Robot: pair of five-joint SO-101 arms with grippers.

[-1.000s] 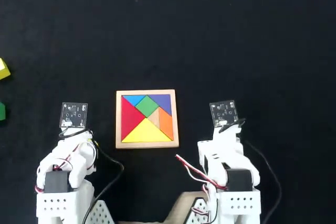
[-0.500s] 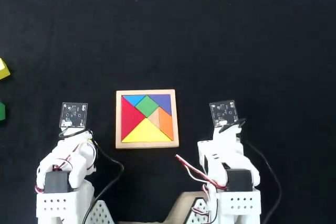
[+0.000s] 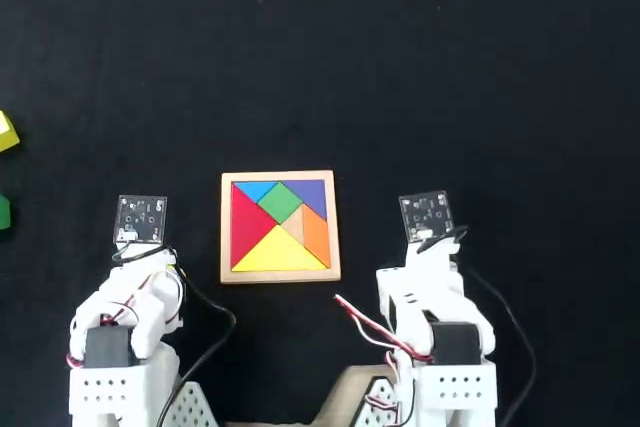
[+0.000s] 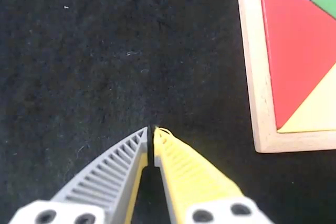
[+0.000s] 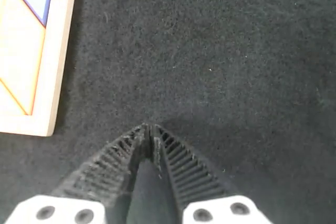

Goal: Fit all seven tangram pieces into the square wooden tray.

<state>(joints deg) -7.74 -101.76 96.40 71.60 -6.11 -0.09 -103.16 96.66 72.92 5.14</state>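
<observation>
The square wooden tray [image 3: 226,227] lies flat on the black cloth [image 3: 450,97], near the front of the table and between the two arms. All seven pieces sit inside its rim with their edges meeting: a red triangle [image 3: 248,225], a yellow triangle [image 3: 280,252], a green square [image 3: 281,202], a light blue piece [image 3: 256,190], a purple triangle [image 3: 310,192], an orange piece [image 3: 316,235] and a small tan triangle [image 3: 294,224].

The left gripper [image 4: 152,129] points down at the cloth beside the tray's left edge, apart from it. Its grey and yellow fingers are pressed together at the tips and hold nothing. The right gripper [image 5: 149,127] sits the same way off the tray's right edge, its black fingers closed tip to tip with nothing between them. A strip of cloth separates each gripper from the nearest rim.

Beyond the tray the cloth runs wide to the far edge. A yellow block [image 3: 6,132] and a green block [image 3: 3,212] sit at the table's left edge, well apart from the tray.
</observation>
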